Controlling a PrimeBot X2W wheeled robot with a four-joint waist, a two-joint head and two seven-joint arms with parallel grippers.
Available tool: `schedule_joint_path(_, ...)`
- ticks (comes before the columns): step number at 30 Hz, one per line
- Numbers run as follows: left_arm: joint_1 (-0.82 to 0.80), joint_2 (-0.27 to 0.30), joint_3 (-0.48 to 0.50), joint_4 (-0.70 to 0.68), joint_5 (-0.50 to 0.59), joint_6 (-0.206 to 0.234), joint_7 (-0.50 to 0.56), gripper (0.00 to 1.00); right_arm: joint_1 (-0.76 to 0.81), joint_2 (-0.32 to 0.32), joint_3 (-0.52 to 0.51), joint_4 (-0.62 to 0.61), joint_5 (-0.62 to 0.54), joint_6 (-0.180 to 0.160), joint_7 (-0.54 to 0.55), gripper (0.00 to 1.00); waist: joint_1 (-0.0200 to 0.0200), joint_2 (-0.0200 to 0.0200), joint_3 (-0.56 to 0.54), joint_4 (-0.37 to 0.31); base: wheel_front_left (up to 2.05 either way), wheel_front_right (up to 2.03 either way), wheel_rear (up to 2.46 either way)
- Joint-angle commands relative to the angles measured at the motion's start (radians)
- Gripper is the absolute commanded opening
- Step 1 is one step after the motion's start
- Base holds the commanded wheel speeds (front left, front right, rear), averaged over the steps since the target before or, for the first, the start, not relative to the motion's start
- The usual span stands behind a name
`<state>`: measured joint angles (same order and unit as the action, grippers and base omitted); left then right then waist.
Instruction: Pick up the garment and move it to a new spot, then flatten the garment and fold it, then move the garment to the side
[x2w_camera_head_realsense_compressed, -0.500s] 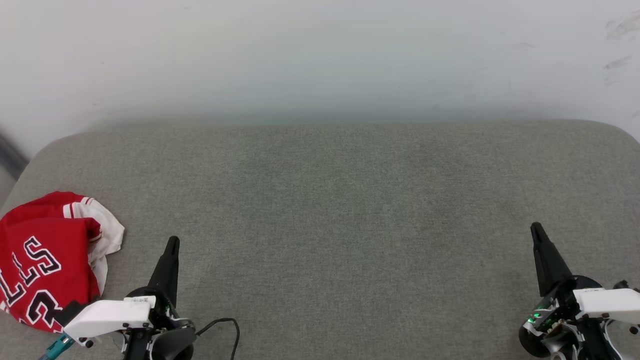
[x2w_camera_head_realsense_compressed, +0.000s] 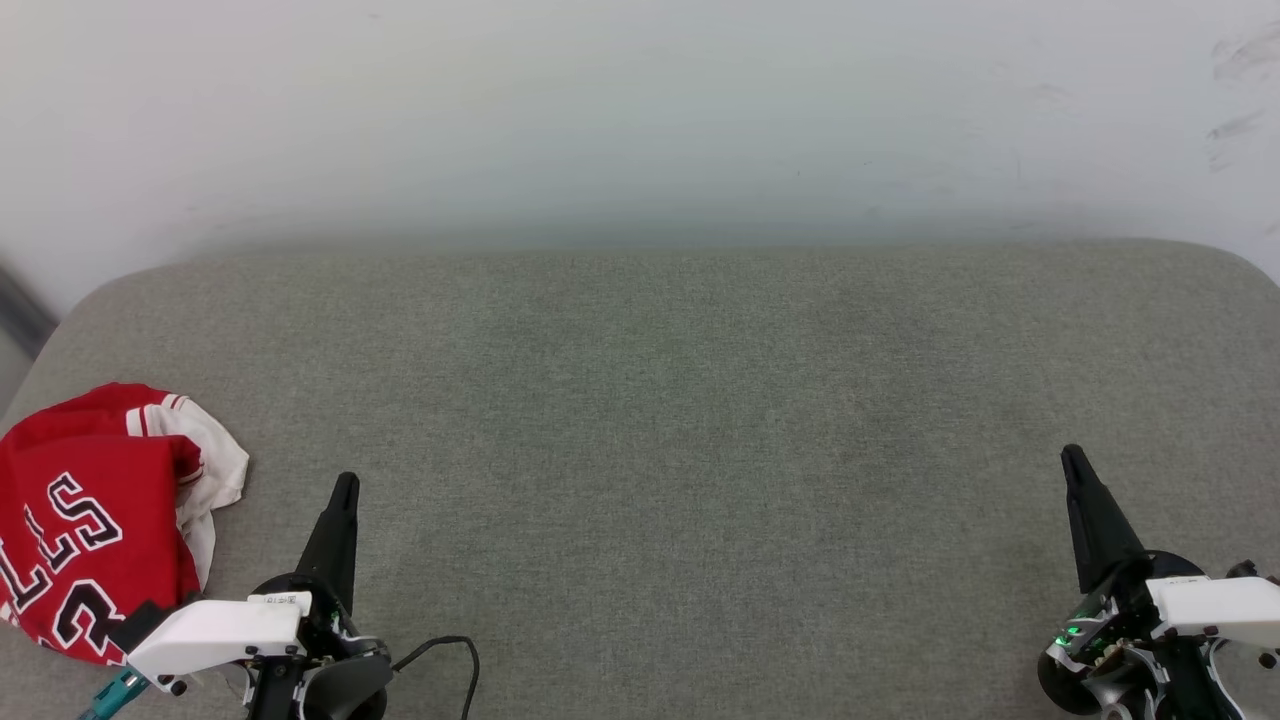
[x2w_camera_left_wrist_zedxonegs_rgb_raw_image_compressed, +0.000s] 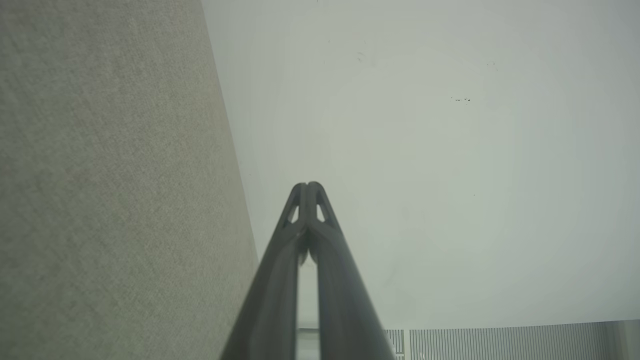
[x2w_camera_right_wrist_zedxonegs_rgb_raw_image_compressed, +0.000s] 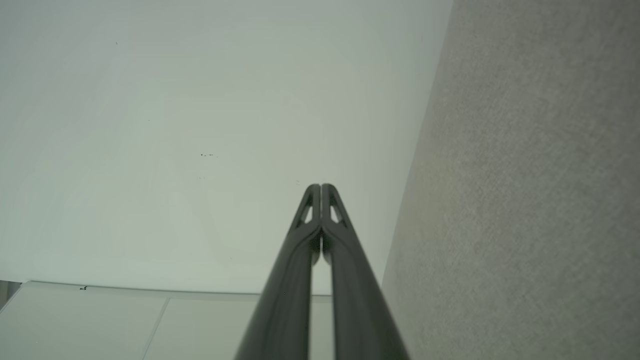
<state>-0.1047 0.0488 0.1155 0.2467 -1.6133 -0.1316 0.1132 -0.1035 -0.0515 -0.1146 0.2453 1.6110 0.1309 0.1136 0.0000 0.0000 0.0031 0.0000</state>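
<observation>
Red jersey-style shirt (x2w_camera_head_realsense_compressed: 95, 510) with white sleeve ends and black white-outlined lettering, bunched at near left corner of grey woven fabric surface (x2w_camera_head_realsense_compressed: 660, 420). Just right of it, left gripper (x2w_camera_head_realsense_compressed: 343, 486), dark fingers pressed together, empty. Right gripper (x2w_camera_head_realsense_compressed: 1072, 458) at near right, well apart from shirt, likewise pressed together, empty.

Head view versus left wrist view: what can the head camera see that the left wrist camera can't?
Head view's extras: the crumpled red garment and the shut right gripper. Left wrist view's extra: a ribbed strip along its bottom edge. Shared: the shut left gripper, the grey cushion and the white wall.
</observation>
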Motion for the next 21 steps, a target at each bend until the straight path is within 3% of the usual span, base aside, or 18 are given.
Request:
schedule_joint_path(1,-0.009,-0.001,0.001,-0.002,0.002,-0.003,0.003,0.0,-0.012,0.004,0.0,0.0,0.004,0.0,0.0,0.0,0.0,0.0,0.0,0.0,0.0,0.0,0.0)
schedule_joint_path(11,-0.009,-0.001,0.001,-0.002,0.002,-0.002,0.003,0.0,-0.012,0.004,0.001,0.0,0.004,0.0,0.0,0.0,0.0,0.0,0.0,0.0,0.0,0.0,0.0)
schedule_joint_path(12,0.001,0.0,-0.001,0.003,0.0,0.0,0.0,1.0,0.002,0.0,0.0,0.002,0.0,0.0,0.0,1.0,0.0,0.0,0.0,0.0,0.0,0.0,0.0)
schedule_joint_path(21,0.004,0.0,-0.041,-0.005,0.014,0.0,-0.03,1.0,0.021,0.0,0.017,-0.009,-0.02,0.0,-0.033,1.0,0.0,0.0,0.001,0.0,0.0,0.0,0.0)
